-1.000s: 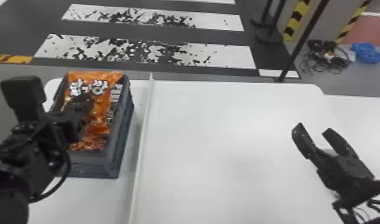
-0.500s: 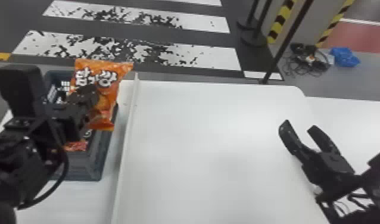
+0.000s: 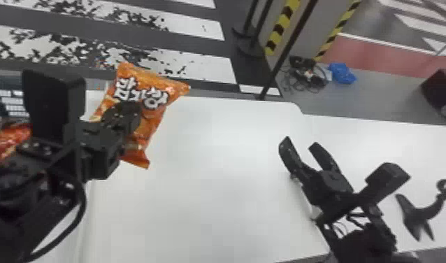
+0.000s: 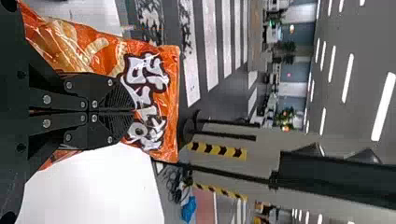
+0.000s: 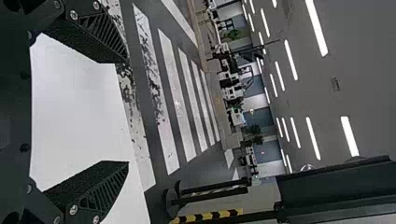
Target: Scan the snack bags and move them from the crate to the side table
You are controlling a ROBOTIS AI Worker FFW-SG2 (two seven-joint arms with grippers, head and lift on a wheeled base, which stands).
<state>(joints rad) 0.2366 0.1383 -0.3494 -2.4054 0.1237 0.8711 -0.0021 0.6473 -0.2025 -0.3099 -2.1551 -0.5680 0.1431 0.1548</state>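
Left hand, head view: the left hand (image 3: 128,113) is at the left, its fingers pinching an orange snack bag (image 3: 150,87).
Snack bag, head view: at the left in the hand's grip, leaning, printed side showing, its upper part crossing the line of the desk's far edge; whether it touches the desk (image 3: 198,182), I cannot tell.
Crate, head view: the dark crate (image 3: 4,84) is at the far left, partly behind the left arm, with a red-orange bag (image 3: 14,138) in it.
Right hand, head view: the right hand (image 3: 300,145) is over the right part of the desk, its two fingers spread.
Second desk, head view: white, to the right of the first desk, with a dark forked item (image 3: 416,217) showing over the near right part of the second desk (image 3: 383,140).
Floor, head view: beyond the desks, a blue bundle (image 3: 343,73) lies beside tangled cables (image 3: 306,75).
Left hand, left wrist view: the fingers of the left hand (image 4: 133,112) come close together, tips on the snack bag, with white lettering next to them.
Right hand, right wrist view: the fingers of the right hand (image 5: 127,112) stand wide apart, with white desk surface visible between them.
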